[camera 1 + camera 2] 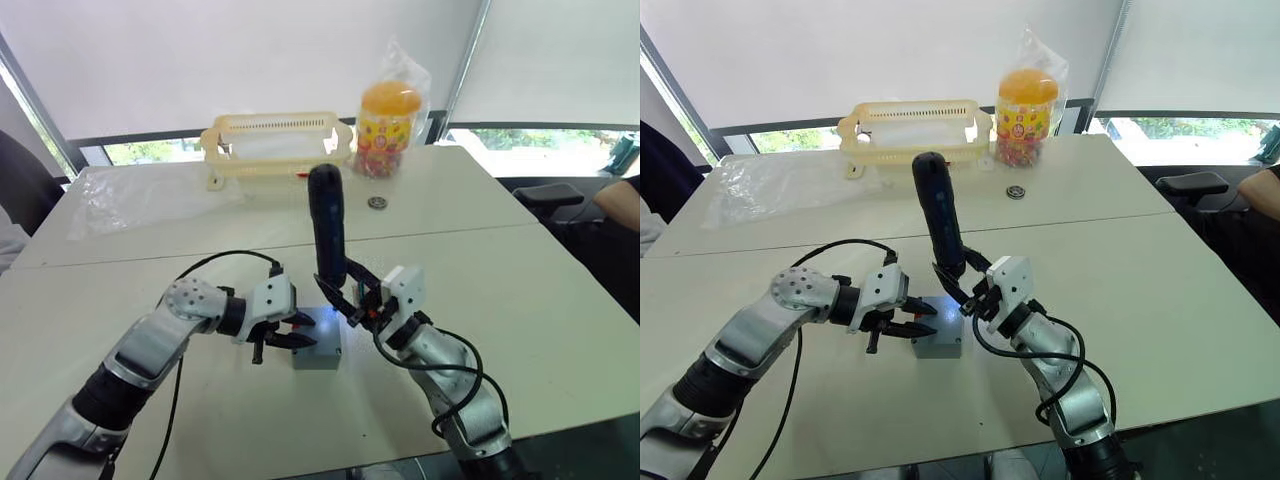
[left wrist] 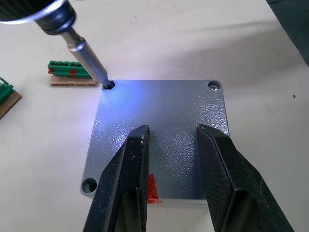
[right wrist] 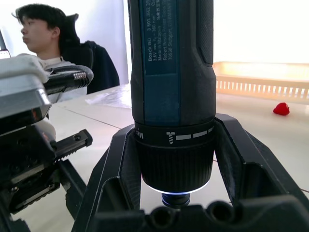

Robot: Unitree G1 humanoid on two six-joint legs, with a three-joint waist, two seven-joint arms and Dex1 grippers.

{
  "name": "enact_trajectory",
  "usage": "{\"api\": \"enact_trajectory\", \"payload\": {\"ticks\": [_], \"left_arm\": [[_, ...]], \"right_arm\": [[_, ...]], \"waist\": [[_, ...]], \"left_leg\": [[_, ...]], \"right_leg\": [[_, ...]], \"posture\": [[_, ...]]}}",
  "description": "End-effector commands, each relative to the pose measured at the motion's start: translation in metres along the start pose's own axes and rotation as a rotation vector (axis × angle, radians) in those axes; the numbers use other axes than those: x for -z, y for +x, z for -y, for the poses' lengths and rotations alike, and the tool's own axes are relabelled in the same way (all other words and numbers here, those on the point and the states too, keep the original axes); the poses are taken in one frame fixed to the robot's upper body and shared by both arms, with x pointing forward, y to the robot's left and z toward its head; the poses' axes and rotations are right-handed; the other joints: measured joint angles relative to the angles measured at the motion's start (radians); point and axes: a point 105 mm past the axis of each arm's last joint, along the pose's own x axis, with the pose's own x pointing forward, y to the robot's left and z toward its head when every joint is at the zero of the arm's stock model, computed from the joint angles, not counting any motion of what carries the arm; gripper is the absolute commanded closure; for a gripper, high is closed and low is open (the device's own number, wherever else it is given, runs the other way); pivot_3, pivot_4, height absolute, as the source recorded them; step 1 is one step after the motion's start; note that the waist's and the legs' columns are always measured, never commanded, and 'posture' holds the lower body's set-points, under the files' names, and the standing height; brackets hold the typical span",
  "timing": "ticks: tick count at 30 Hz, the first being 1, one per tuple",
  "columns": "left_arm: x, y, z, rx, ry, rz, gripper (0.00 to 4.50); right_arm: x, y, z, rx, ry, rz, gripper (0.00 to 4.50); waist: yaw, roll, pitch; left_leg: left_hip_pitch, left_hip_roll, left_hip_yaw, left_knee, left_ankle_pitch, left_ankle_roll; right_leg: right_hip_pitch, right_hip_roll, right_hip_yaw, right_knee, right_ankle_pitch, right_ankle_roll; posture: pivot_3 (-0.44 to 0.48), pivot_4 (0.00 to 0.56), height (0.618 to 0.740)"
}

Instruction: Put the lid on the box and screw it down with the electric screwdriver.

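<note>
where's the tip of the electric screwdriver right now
In the left wrist view, the electric screwdriver has its bit set in a corner screw hole of the lid. The right tool holds it upright at the near middle of the table.

We see a speckled grey lid washed with bluish light, a red mark at its edge, the black-blue electric screwdriver (white lettering), green pieces, a cream desk.
</note>
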Motion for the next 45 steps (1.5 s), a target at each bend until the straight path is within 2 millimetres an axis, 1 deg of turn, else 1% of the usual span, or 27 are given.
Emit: {"api": "enact_trajectory", "payload": {"ticks": [1,3,5,7,8,9,12,14,15,17,18,20,21,22,23,25,27,28,30,32,34,37,40,42,45], "left_arm": [[0.038,0.011,0.015,0.057,-0.133,-0.102,3.00],[0.040,0.010,0.014,0.051,-0.136,-0.105,3.00],[0.039,0.008,0.013,0.042,-0.141,-0.098,3.00],[0.026,0.001,0.006,0.018,-0.112,-0.070,3.00],[0.020,-0.001,0.003,0.010,-0.100,-0.057,3.00],[0.011,-0.006,-0.001,0.001,-0.072,-0.048,3.00],[-0.021,-0.022,-0.009,-0.010,-0.017,0.003,3.00],[-0.036,-0.029,-0.010,0.001,0.000,0.027,3.00],[-0.042,-0.032,-0.008,0.011,0.018,0.031,3.00],[-0.053,-0.038,-0.005,0.033,0.057,0.029,3.00],[-0.056,-0.039,-0.004,0.039,0.068,0.027,3.00],[-0.064,-0.043,-0.001,0.050,0.103,0.021,3.00],[-0.066,-0.045,0.000,0.050,0.122,0.013,3.00],[-0.068,-0.046,0.001,0.051,0.137,0.007,3.00],[-0.069,-0.047,0.002,0.052,0.144,0.003,3.00],[-0.071,-0.049,0.006,0.060,0.134,0.012,3.00],[-0.066,-0.050,0.013,0.082,0.133,-0.011,3.00],[-0.062,-0.050,0.015,0.086,0.140,-0.032,3.00],[-0.055,-0.049,0.015,0.065,0.153,-0.074,3.00],[-0.051,-0.048,0.007,0.015,0.160,-0.101,3.00],[-0.048,-0.047,-0.001,-0.029,0.167,-0.120,3.00],[-0.051,-0.044,-0.009,-0.081,0.167,-0.090,3.00],[-0.062,-0.041,-0.017,-0.136,0.156,-0.004,3.00],[-0.065,-0.040,-0.018,-0.143,0.142,0.028,3.00],[-0.067,-0.042,-0.014,-0.119,0.103,0.065,3.00]], "right_arm": [[-0.055,-0.001,0.014,0.052,-0.046,0.150,2.78],[-0.073,-0.002,0.021,0.075,-0.030,0.184,2.78],[-0.086,-0.002,0.029,0.099,-0.011,0.206,2.78],[-0.102,-0.003,0.052,0.176,0.082,0.232,2.78],[-0.106,-0.004,0.060,0.195,0.121,0.235,2.78],[-0.109,-0.005,0.067,0.194,0.172,0.225,2.78],[-0.103,-0.011,0.079,0.121,0.330,0.076,2.78],[-0.102,-0.017,0.088,0.104,0.408,0.019,2.78],[-0.098,-0.022,0.095,0.113,0.416,-0.033,2.78],[-0.077,-0.036,0.109,0.159,0.443,-0.219,2.78],[-0.071,-0.042,0.113,0.175,0.444,-0.278,2.78],[-0.054,-0.060,0.119,0.183,0.505,-0.439,2.78],[-0.044,-0.071,0.125,0.219,0.523,-0.521,2.78],[-0.036,-0.081,0.131,0.261,0.529,-0.594,2.78],[-0.032,-0.088,0.135,0.290,0.528,-0.636,2.78],[-0.017,-0.111,0.140,0.339,0.542,-0.766,2.78],[-0.006,-0.129,0.141,0.361,0.583,-0.859,2.78],[-0.004,-0.133,0.141,0.362,0.603,-0.880,2.78],[0.003,-0.140,0.139,0.358,0.644,-0.913,2.78],[0.009,-0.146,0.138,0.370,0.672,-0.945,2.78],[0.017,-0.151,0.140,0.412,0.661,-0.984,2.78],[0.022,-0.149,0.141,0.437,0.682,-0.977,2.78],[0.027,-0.144,0.143,0.460,0.700,-0.964,2.78],[0.029,-0.143,0.143,0.473,0.705,-0.966,2.78],[0.033,-0.143,0.144,0.489,0.707,-0.977,2.78]], "waist": [[0.001,0.000,0.000],[0.000,0.000,0.001],[0.000,0.001,0.001],[-0.001,0.001,0.002],[-0.001,0.001,0.004],[-0.001,0.001,0.006],[-0.002,0.001,0.010],[-0.003,0.002,0.012],[-0.002,0.003,0.012],[-0.002,0.005,0.014],[-0.001,0.005,0.014],[0.000,0.005,0.014],[0.000,0.006,0.014],[-0.001,0.006,0.015],[0.000,0.006,0.015],[0.001,0.007,0.015],[0.001,0.007,0.015],[0.000,0.007,0.016],[-0.004,0.008,0.016],[-0.002,0.008,0.017],[-0.002,0.008,0.017],[-0.002,0.008,0.017],[-0.002,0.008,0.017],[-0.003,0.008,0.017],[-0.002,0.008,0.017]], "left_leg": [[0.000,0.000,0.000,0.000,0.000,0.000],[-0.001,0.000,0.000,-0.001,0.000,0.000],[-0.001,0.000,0.000,-0.002,0.000,0.000],[-0.001,0.000,0.000,-0.002,0.000,0.000],[-0.001,0.000,0.000,-0.002,0.000,0.000],[-0.001,0.000,0.000,-0.001,0.000,0.000],[-0.003,0.000,0.000,-0.001,0.000,0.000],[-0.010,0.000,0.000,-0.001,0.000,0.000],[-0.015,0.000,0.000,-0.001,0.000,0.000],[-0.024,0.000,0.000,0.000,0.000,0.000],[-0.029,0.000,-0.001,0.000,0.000,0.000],[-0.032,0.000,-0.001,0.000,-0.001,0.003],[-0.033,0.000,-0.001,0.000,-0.003,0.006],[-0.033,0.000,-0.001,0.000,-0.004,0.008],[-0.033,0.000,-0.001,0.000,-0.005,0.010],[-0.034,0.000,0.000,-0.001,-0.006,0.011],[-0.034,0.000,0.000,0.000,-0.006,0.011],[-0.034,0.000,0.000,0.000,-0.006,0.011],[-0.033,0.000,0.001,0.000,-0.006,0.011],[-0.032,0.000,0.002,0.002,-0.006,0.011],[-0.032,0.000,0.001,0.003,-0.006,0.011],[-0.032,0.000,0.001,0.005,-0.004,0.012],[-0.032,-0.001,0.001,0.006,-0.004,0.012],[-0.032,-0.001,0.001,0.006,-0.004,0.012],[-0.032,0.000,0.001,0.006,-0.004,0.011]], "right_leg": [[0.000,0.000,0.000,0.000,0.000,0.000],[0.000,0.000,0.000,-0.001,0.000,0.000],[0.000,0.000,0.000,-0.002,0.000,0.000],[0.000,0.000,0.000,-0.002,0.000,0.000],[0.000,0.000,0.000,-0.002,0.000,0.000],[0.000,0.000,0.000,-0.002,0.000,0.000],[-0.001,0.000,-0.001,-0.002,0.000,0.000],[-0.007,0.000,-0.001,-0.002,0.001,0.000],[-0.013,0.000,-0.001,-0.002,0.001,0.001],[-0.022,0.001,-0.001,0.000,0.003,0.005],[-0.027,0.001,-0.002,0.000,0.005,0.007],[-0.030,0.001,-0.002,0.000,0.004,0.008],[-0.030,0.001,-0.002,-0.001,0.004,0.008],[-0.030,0.001,-0.002,-0.002,0.004,0.009],[-0.031,0.002,-0.002,-0.003,0.003,0.009],[-0.031,0.001,-0.002,-0.004,0.003,0.009],[-0.031,0.001,-0.002,-0.004,0.003,0.009],[-0.030,0.001,-0.002,-0.004,0.003,0.009],[-0.030,0.002,-0.001,-0.003,0.003,0.009],[-0.030,0.002,0.000,-0.002,0.003,0.009],[-0.030,0.002,0.000,-0.002,0.003,0.009],[-0.028,0.002,0.000,-0.002,0.004,0.009],[-0.028,0.002,0.000,-0.002,0.005,0.010],[-0.028,0.002,0.000,-0.002,0.005,0.011],[-0.028,0.002,0.000,-0.001,0.005,0.011]], "posture": [[0.000,0.150,0.740],[0.000,0.150,0.740],[0.000,0.150,0.740],[0.000,0.150,0.740],[0.000,0.150,0.740],[0.000,0.150,0.740],[0.000,0.150,0.740],[0.000,0.150,0.740],[0.000,0.150,0.740],[0.000,0.150,0.740],[0.000,0.150,0.740],[0.000,0.150,0.740],[0.000,0.150,0.740],[0.000,0.150,0.740],[0.000,0.150,0.740],[0.000,0.150,0.740],[0.000,0.150,0.740],[0.000,0.150,0.740],[0.000,0.150,0.740],[0.000,0.150,0.740],[0.000,0.150,0.740],[0.000,0.150,0.740],[0.000,0.150,0.740],[0.000,0.150,0.740],[0.000,0.150,0.740]]}}
